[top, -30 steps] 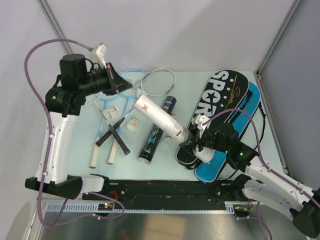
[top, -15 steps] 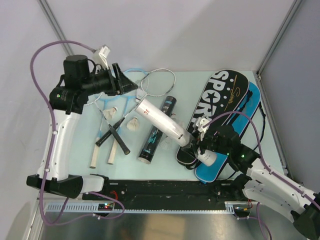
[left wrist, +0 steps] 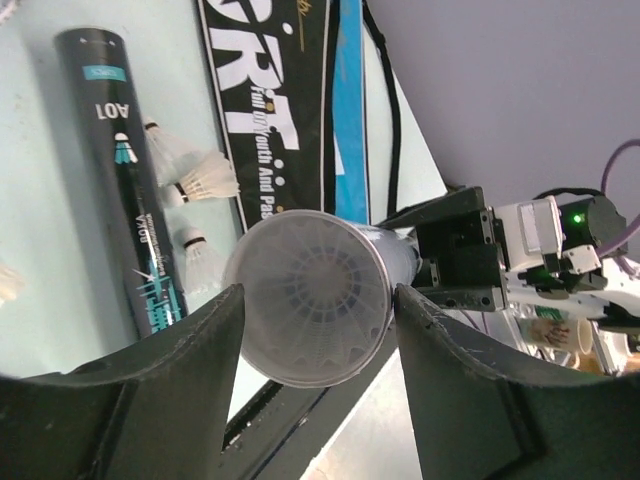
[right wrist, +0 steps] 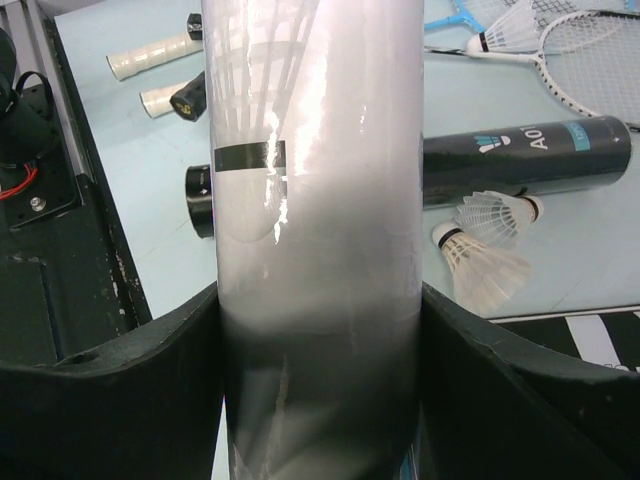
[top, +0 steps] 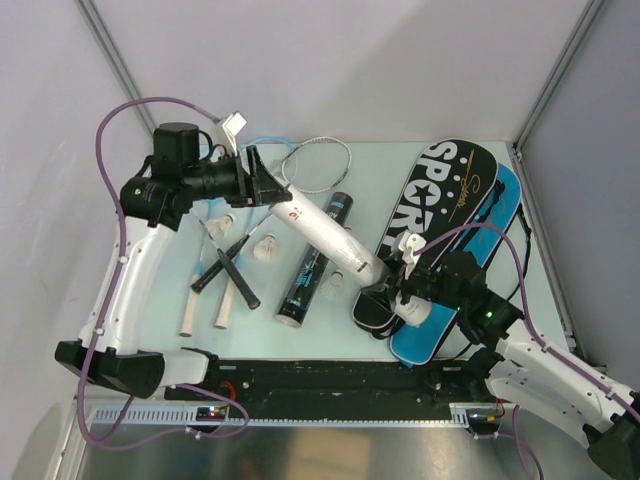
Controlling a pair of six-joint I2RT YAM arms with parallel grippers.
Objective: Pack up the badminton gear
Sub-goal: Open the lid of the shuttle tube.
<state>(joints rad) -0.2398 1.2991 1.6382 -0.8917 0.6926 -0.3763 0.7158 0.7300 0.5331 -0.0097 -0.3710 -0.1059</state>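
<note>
A long white tube slants up over the table, and my right gripper is shut on its lower end. My left gripper stands open at the tube's upper end. Its fingers flank the translucent cap, where a shuttlecock's feathers show inside. A black tube lies under the white one. Loose white shuttlecocks lie around it. Rackets lie crossed at the back left. The black "SPORT" bag overlaps the blue bag at the right.
Racket handles point toward the near left edge. The black rail with the arm bases runs along the table's front. Grey walls close in the back and the right side. Cables loop over both arms.
My left gripper has moved right to the white tube's upper end and its jaws have opened. The right gripper still holds the tube, which has shifted slightly.
</note>
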